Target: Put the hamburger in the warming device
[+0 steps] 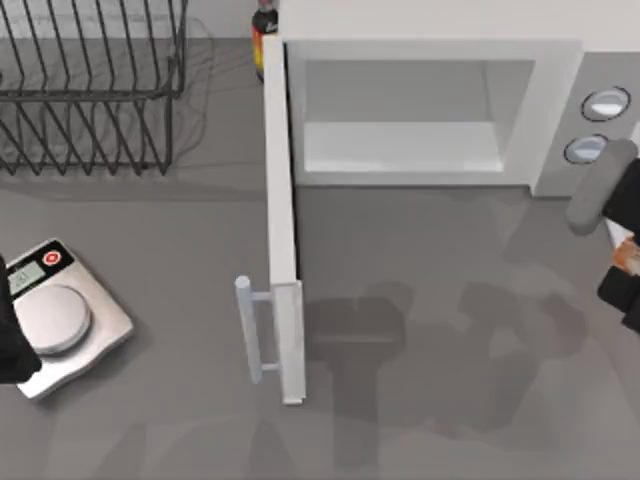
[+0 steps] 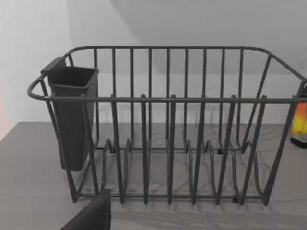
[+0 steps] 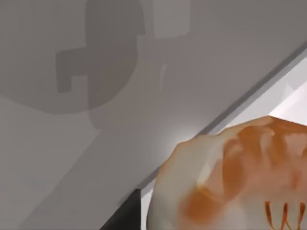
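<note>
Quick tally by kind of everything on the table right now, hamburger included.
Microwave, door open: 1
Hamburger, close under the right wrist camera: 1
Kitchen scale: 1
Wire dish rack: 1
Bottle: 1
Total: 5

I can read no words or numbers anywhere; the scale [image 1: 58, 318] shows a pale display and a red round button, both illegible.

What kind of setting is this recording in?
Probably a rendered kitchen counter: an open white microwave, a wire dish rack, a silver kitchen scale on a grey table.
</note>
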Controlling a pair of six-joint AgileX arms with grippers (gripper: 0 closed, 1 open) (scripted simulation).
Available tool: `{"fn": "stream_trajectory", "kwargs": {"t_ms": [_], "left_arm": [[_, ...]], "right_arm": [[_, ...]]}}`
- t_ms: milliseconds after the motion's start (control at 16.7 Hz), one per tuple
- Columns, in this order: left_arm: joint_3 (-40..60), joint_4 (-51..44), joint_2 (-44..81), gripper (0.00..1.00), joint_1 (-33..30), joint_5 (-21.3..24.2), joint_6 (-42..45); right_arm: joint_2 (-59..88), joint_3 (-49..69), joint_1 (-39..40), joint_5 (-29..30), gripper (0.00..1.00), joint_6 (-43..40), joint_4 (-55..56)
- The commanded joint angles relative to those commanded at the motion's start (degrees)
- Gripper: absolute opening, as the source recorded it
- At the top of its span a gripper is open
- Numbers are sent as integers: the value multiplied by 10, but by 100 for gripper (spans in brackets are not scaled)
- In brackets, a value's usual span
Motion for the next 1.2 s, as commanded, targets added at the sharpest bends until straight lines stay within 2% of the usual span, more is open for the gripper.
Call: {"fn": "stream_trajectory", "kwargs": {"t_ms": [720,960,1200], "left_arm": [[0,0,0,100,0,0,0],[0,0,0,100,0,0,0],[0,0,0,100,0,0,0]], "right_arm": [[315,55,195,205,0,461,650],[358,70,231,254,0,558,759],[365,75,238,264,0,576,778]]}}
